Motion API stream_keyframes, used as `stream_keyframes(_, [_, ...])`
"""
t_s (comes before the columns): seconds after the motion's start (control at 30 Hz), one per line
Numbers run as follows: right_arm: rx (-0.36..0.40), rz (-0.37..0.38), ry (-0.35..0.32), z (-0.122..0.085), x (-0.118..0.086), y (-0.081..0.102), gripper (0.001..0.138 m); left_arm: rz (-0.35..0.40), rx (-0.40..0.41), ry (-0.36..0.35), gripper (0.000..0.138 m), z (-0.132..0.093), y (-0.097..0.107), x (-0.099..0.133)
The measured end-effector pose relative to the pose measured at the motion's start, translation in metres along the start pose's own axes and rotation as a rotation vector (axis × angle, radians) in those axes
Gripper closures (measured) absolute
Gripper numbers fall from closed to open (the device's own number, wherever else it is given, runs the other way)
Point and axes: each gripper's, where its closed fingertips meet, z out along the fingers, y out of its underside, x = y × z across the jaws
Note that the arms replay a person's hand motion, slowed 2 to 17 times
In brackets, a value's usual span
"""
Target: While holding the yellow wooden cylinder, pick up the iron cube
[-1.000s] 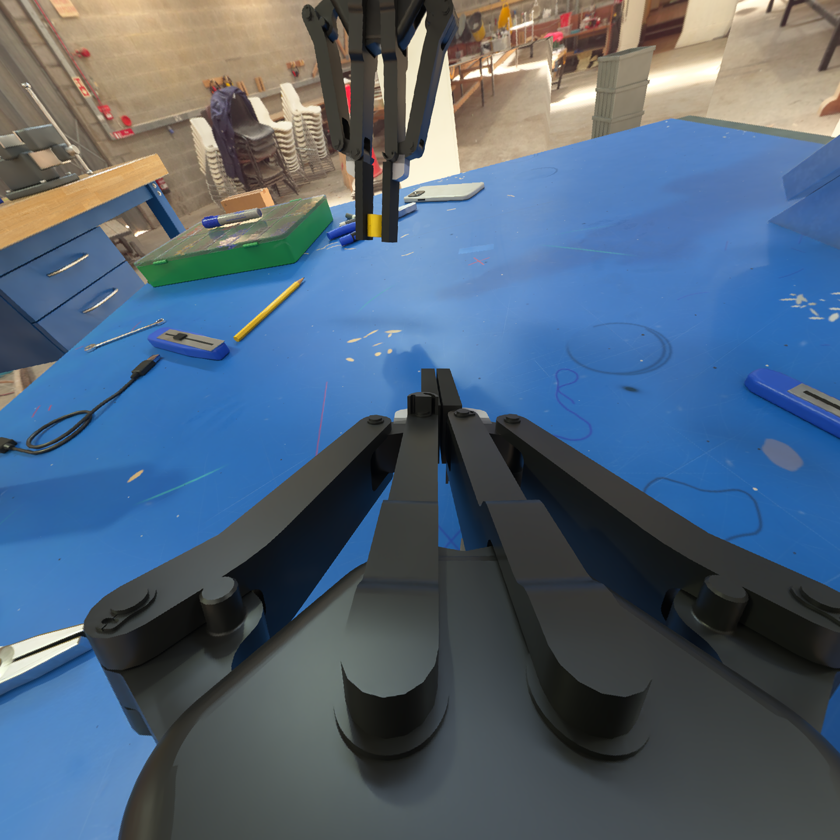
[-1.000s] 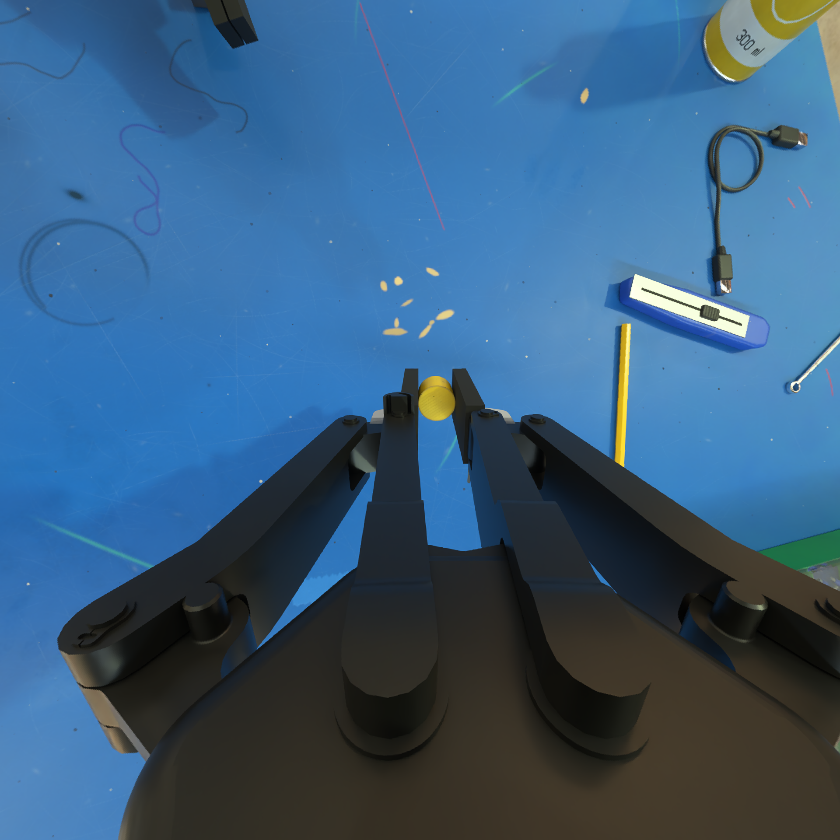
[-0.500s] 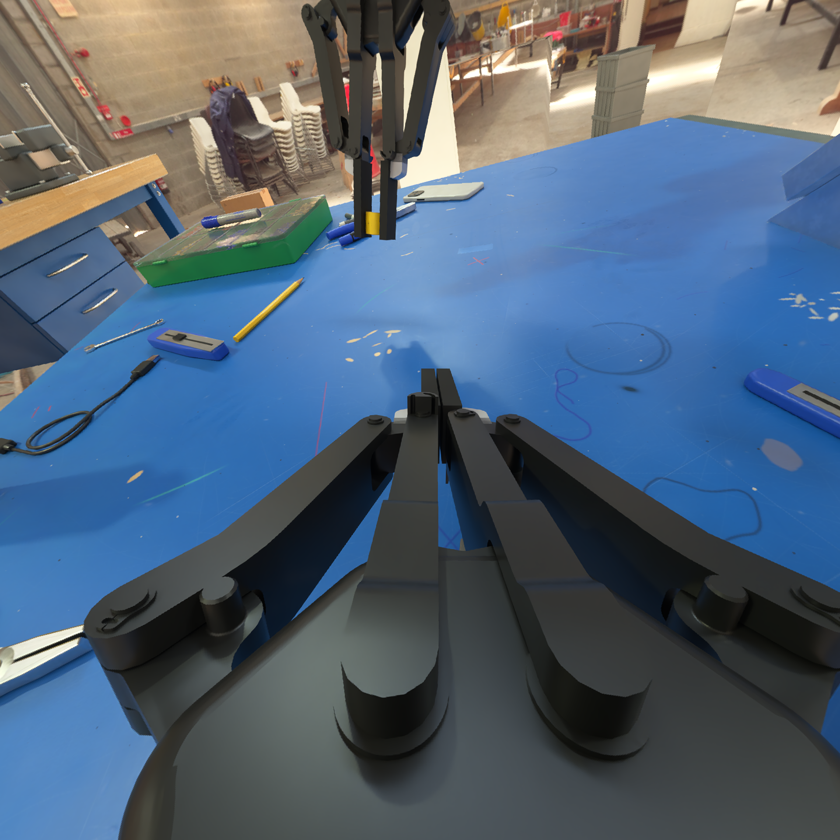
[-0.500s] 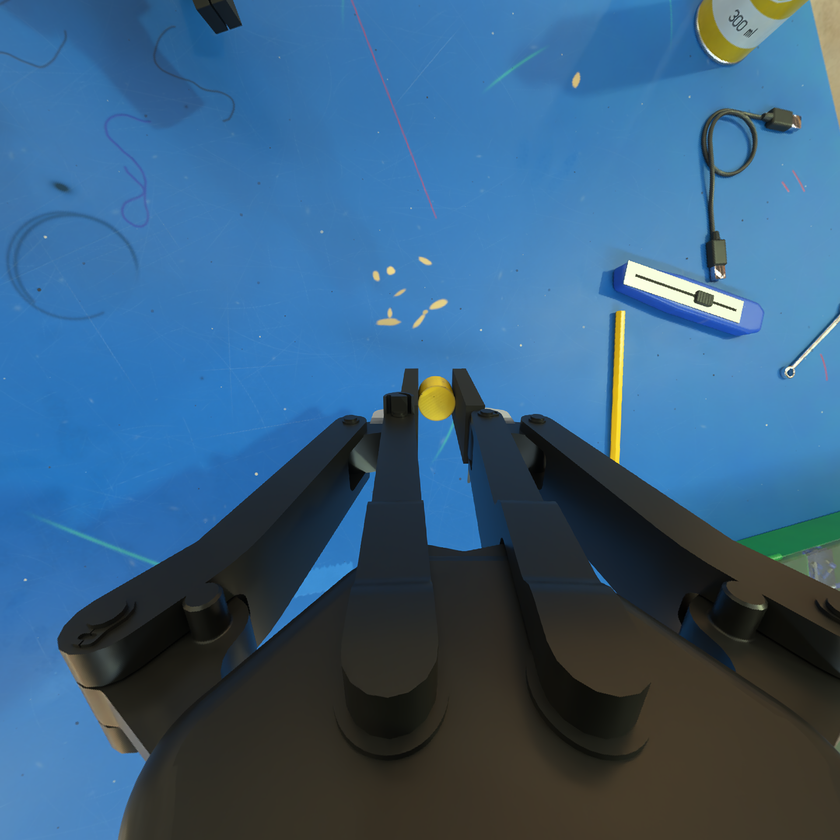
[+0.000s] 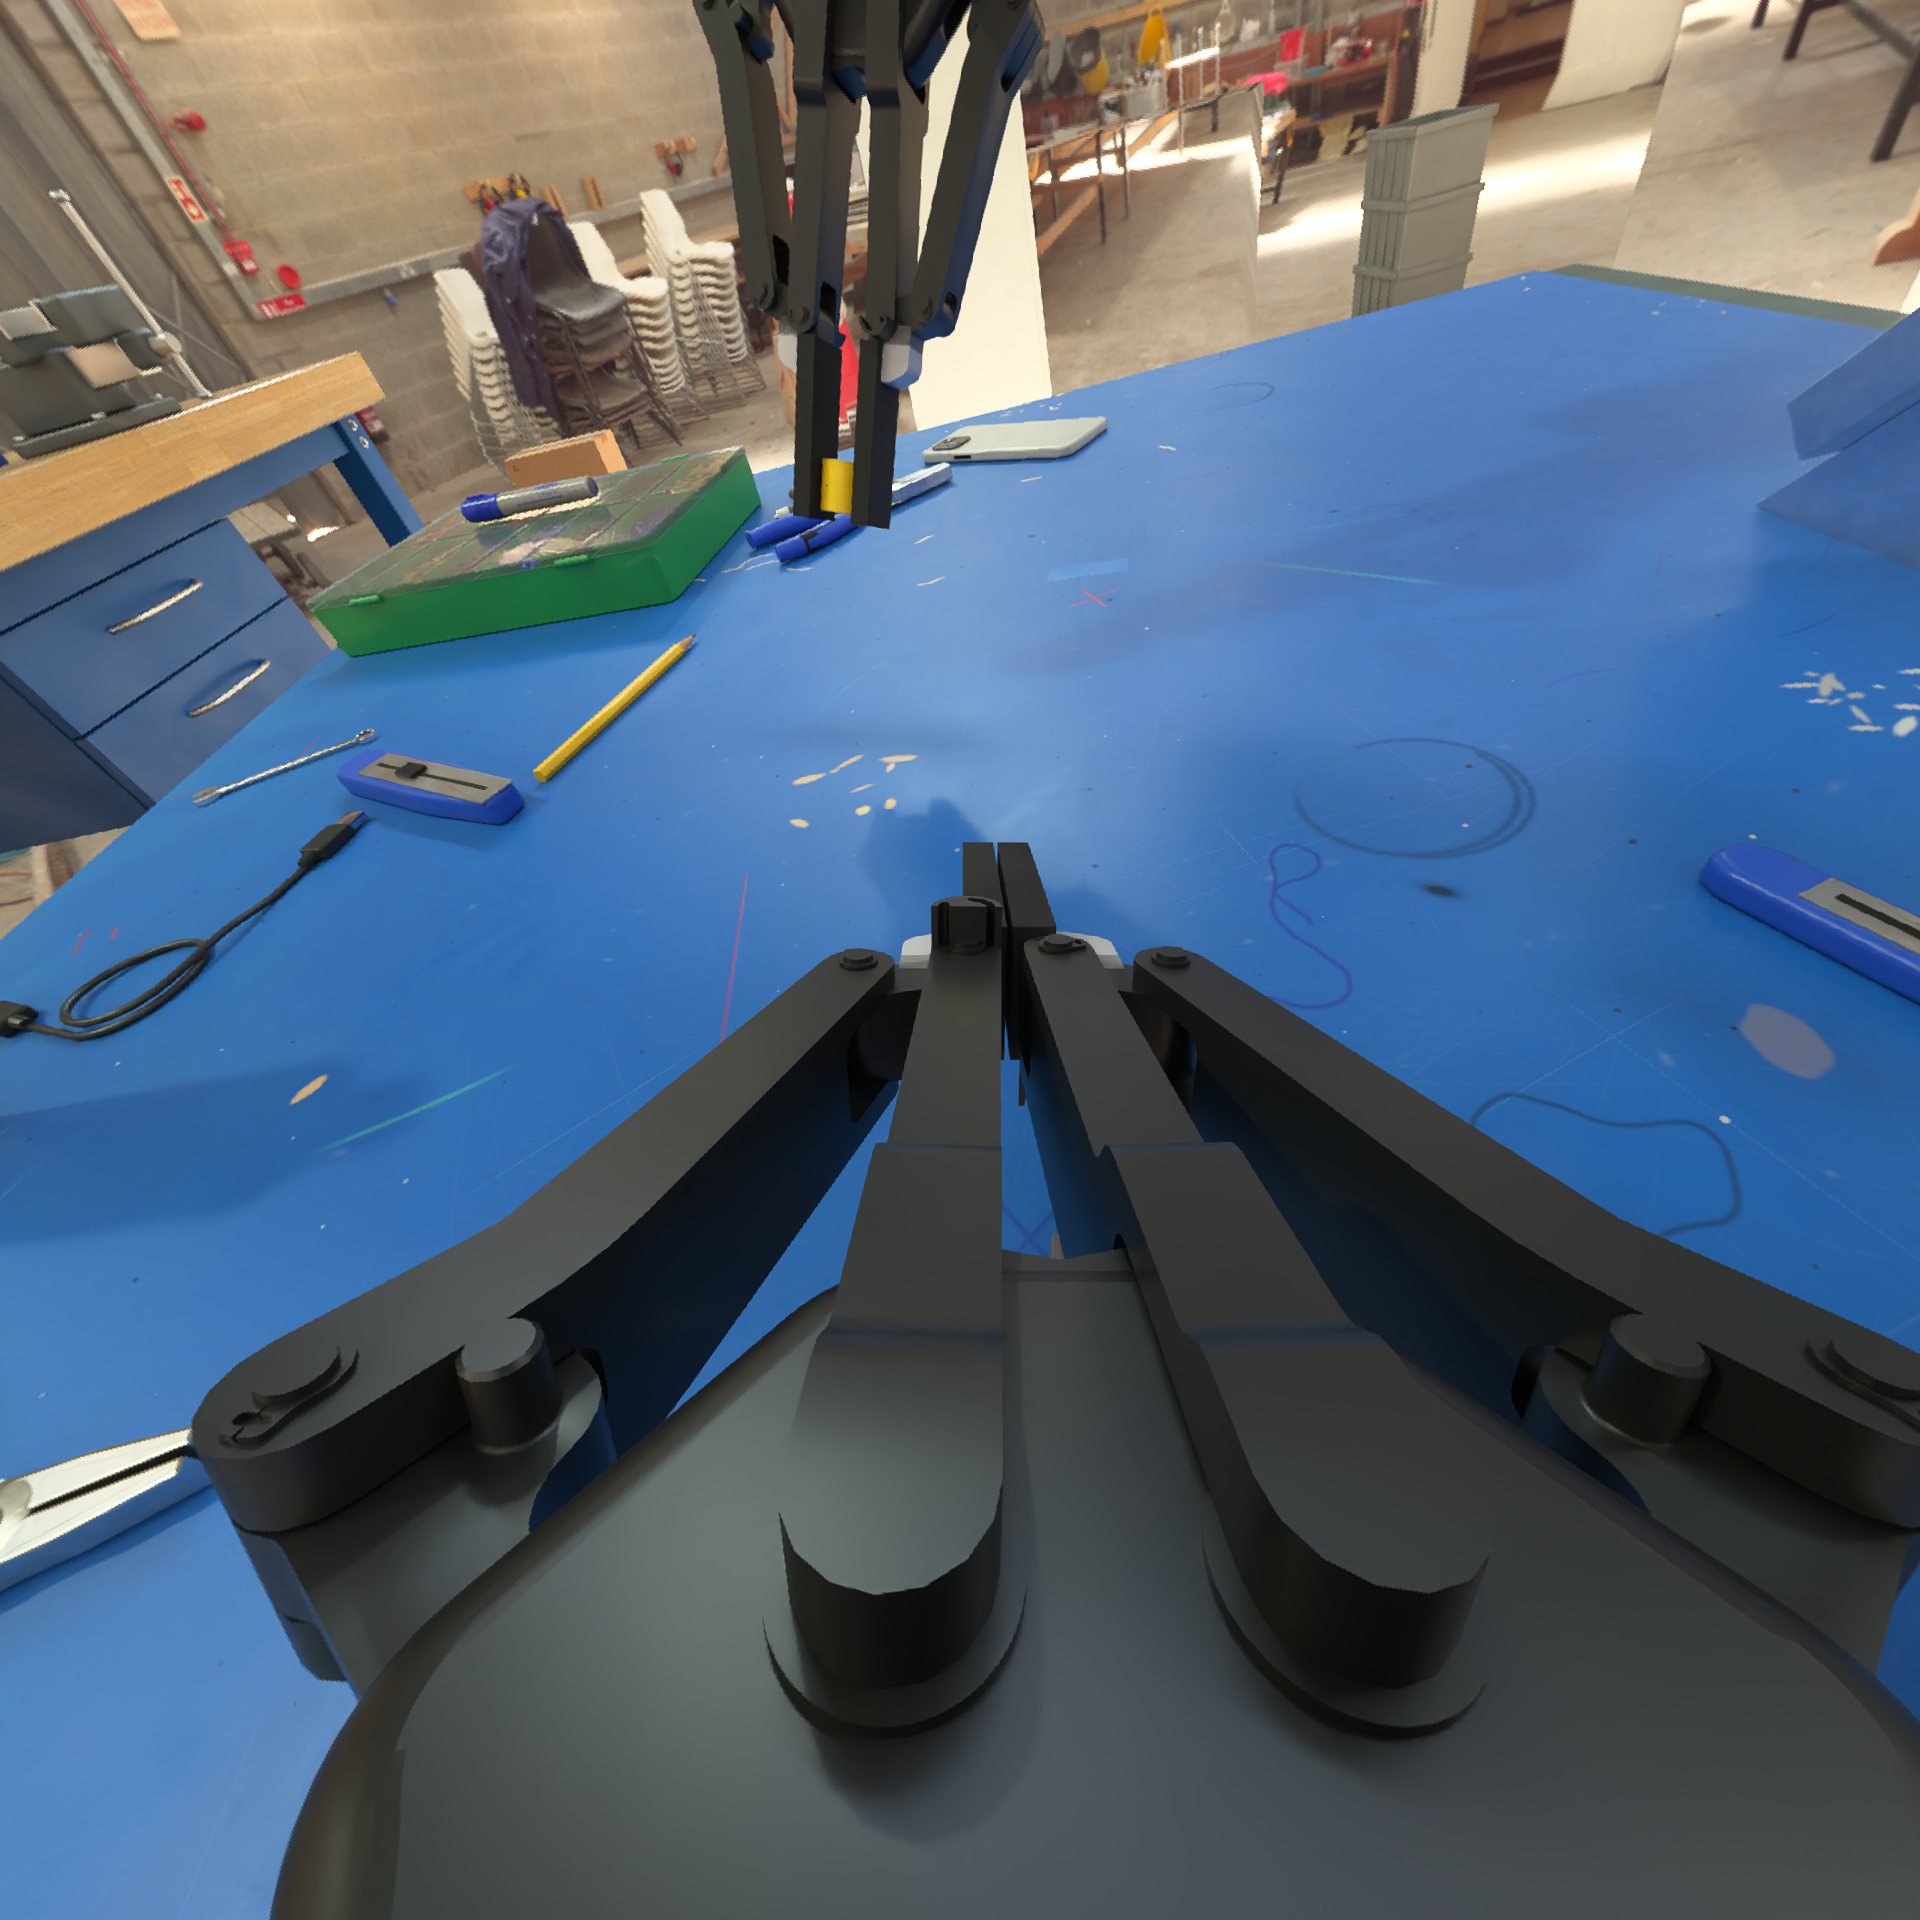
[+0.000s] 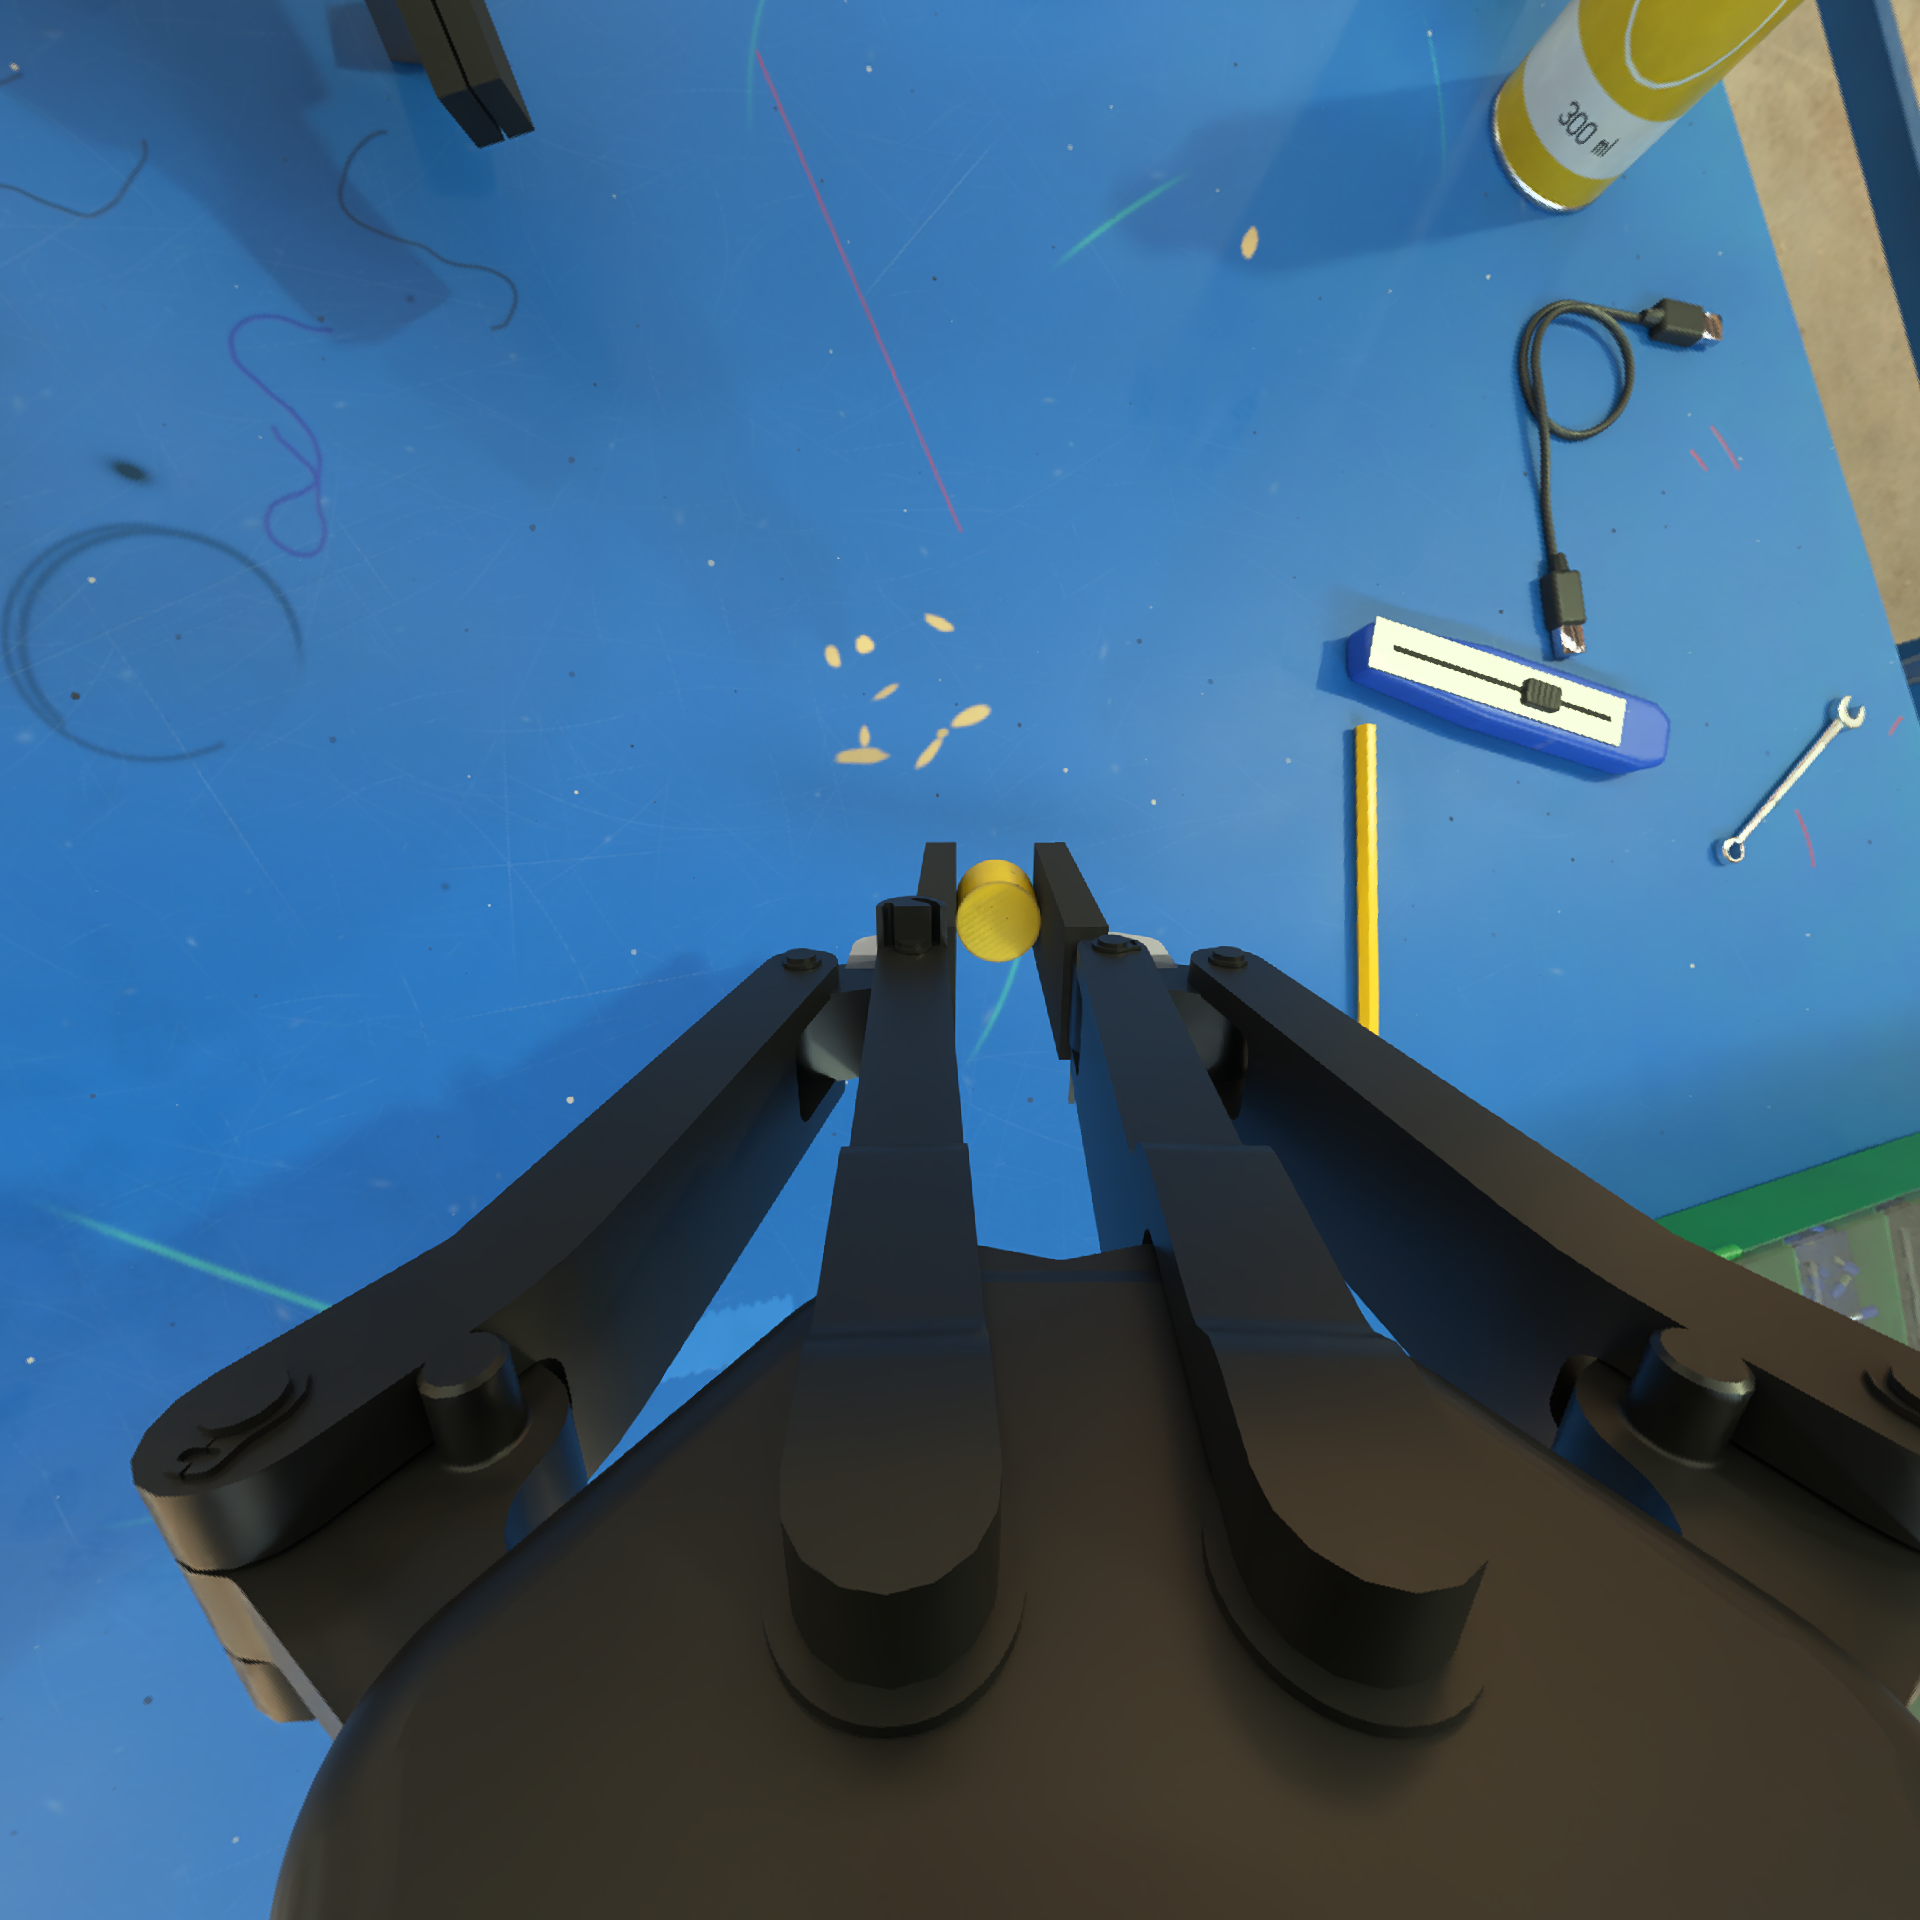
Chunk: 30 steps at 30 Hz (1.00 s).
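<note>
A: What did the right gripper (image 6: 995, 883) hold?

B: The yellow cylinder (image 6: 997, 912), pinched crosswise between its two fingers (image 6: 1062, 894), which were closed to the cylinder's width and no farther. In the left wrist view the same gripper (image 5: 840, 497) hung above the far part of the blue bench (image 5: 1299, 623), the cylinder (image 5: 835, 484) clear of the surface.

A: And the left gripper (image 5: 995, 871)?

B: Its fingers (image 5: 1023, 883) were pressed fully together with nothing between them, low over the bench. Their tips (image 6: 473, 99) appeared at the top of the right wrist view.

A: Where was the iron cube?

B: It showed in neither view, so its place could not be told.

A: What else lay on the bench?

B: A green case (image 5: 540, 556) with a blue marker (image 5: 528, 499) on top, more markers (image 5: 800, 535) just beside it, and a phone (image 5: 1013, 438) behind. A pencil (image 6: 1365, 873), a blue utility knife (image 6: 1507, 707), a small wrench (image 6: 1787, 795), a coiled black cable (image 6: 1569, 416) and a yellow can (image 6: 1600, 94) lay to one side; a second knife (image 5: 1818, 914) lay on the other.
</note>
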Motion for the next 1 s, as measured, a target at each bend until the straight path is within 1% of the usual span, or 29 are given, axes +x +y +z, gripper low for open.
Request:
stream_keyframes(0.23, [-0.003,0.009,0.014,-0.0024,0.0042,0.0032,0.119,0.0,0.0,-0.001,0.137,0.0001,0.0,-0.0001])
stream_keyframes(0.6, [-0.01,0.013,0.023,0.0018,0.0062,0.0083,0.119,-0.001,0.002,-0.002,0.137,0.0,-0.0003,-0.0003])
stream_keyframes(1.0, [-0.01,0.015,0.014,0.006,0.0069,0.0092,0.119,-0.004,0.002,-0.003,0.137,0.0002,0.0,-0.0007])
